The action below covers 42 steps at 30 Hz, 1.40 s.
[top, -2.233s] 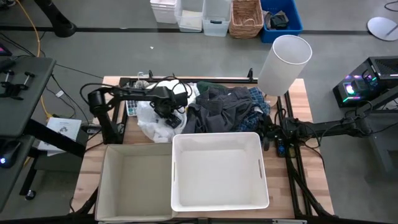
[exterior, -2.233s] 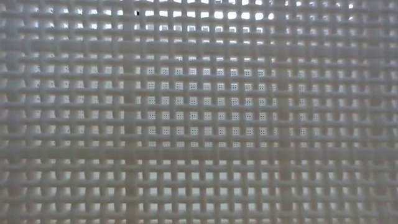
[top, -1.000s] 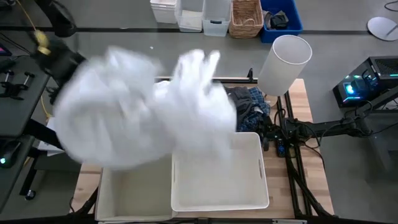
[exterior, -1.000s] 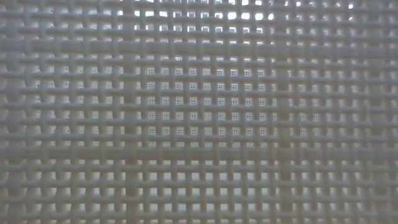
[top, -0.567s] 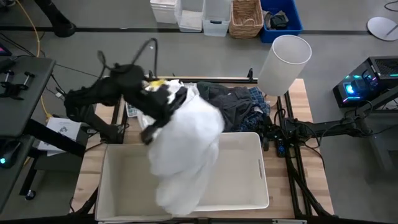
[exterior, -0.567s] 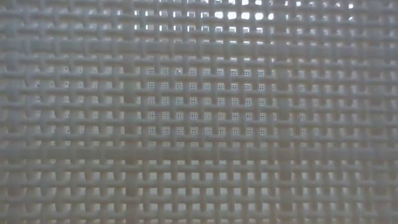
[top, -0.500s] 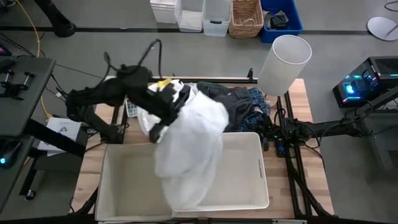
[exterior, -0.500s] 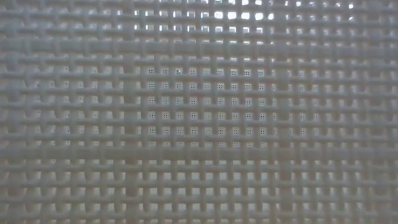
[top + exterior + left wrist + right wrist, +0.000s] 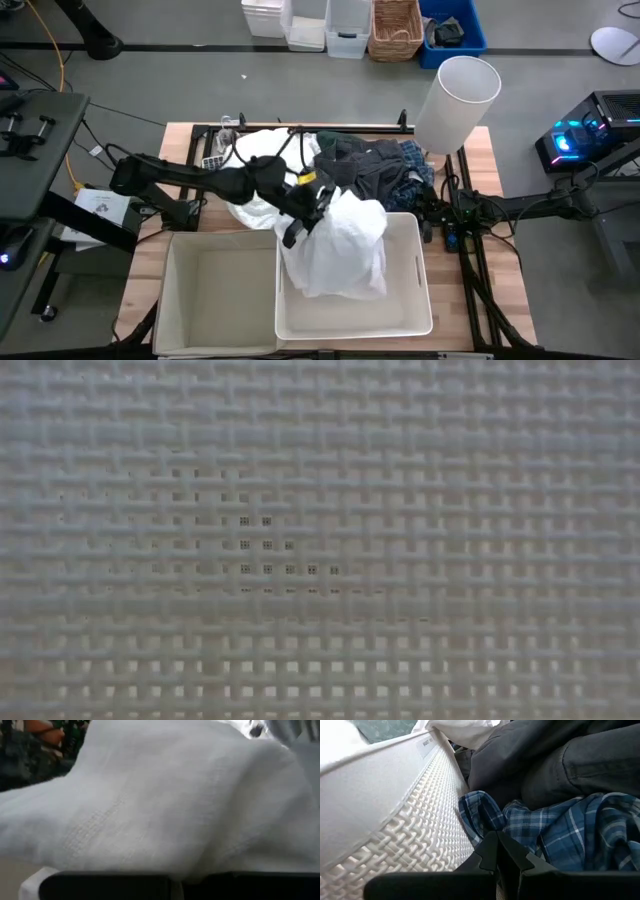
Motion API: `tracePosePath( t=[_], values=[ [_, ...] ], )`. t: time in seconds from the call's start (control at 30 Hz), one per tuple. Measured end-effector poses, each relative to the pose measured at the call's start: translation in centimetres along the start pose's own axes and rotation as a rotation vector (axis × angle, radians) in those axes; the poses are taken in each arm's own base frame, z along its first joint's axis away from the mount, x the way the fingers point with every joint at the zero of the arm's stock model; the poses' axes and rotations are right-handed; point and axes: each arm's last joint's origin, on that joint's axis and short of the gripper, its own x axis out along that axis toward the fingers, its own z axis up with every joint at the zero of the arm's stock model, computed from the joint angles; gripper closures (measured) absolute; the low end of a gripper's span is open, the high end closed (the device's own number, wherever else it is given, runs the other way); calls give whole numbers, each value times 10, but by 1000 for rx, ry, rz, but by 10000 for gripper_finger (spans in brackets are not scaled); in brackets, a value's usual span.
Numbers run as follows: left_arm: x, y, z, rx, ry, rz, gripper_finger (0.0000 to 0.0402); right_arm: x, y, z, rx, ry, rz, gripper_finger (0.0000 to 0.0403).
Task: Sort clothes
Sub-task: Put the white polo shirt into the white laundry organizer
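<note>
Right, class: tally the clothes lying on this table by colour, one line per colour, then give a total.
White: 2, the draped white garment and the heaped white garment
Dark grey: 1, the dark grey garment
Blue-white plaid: 1, the plaid shirt
Dark green: 1, the dark green garment
Total: 5 that can be told apart
</note>
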Motion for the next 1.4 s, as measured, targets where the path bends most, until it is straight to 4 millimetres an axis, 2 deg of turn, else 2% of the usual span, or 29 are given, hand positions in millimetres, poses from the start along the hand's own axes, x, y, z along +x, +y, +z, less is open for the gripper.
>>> tracePosePath(
  t=[0.1,0.23,0.47,0.63,0.77,0.97,1.2,1.4],
  values=[
    [-1,8,-14,-90,24,26,373,0,0,0,0,0,0,402],
    [0,14,-27,-117,117,78,316,0,0,0,0,0,0,402],
    [0,12,-25,-73,109,62,198,0,0,0,0,0,0,402],
    [-4,15,-21,-91,116,41,147,0,0,0,0,0,0,402],
    [-9,13,-13,-83,116,21,129,0,0,0,0,0,0,402],
    [-21,5,9,-22,116,34,126,0,0,-1,0,7,-4,402],
    [-37,3,15,4,174,89,126,0,-1,-1,0,13,-7,402],
    [-45,8,12,-29,231,150,126,0,-1,-1,0,14,-8,402]
  ],
)
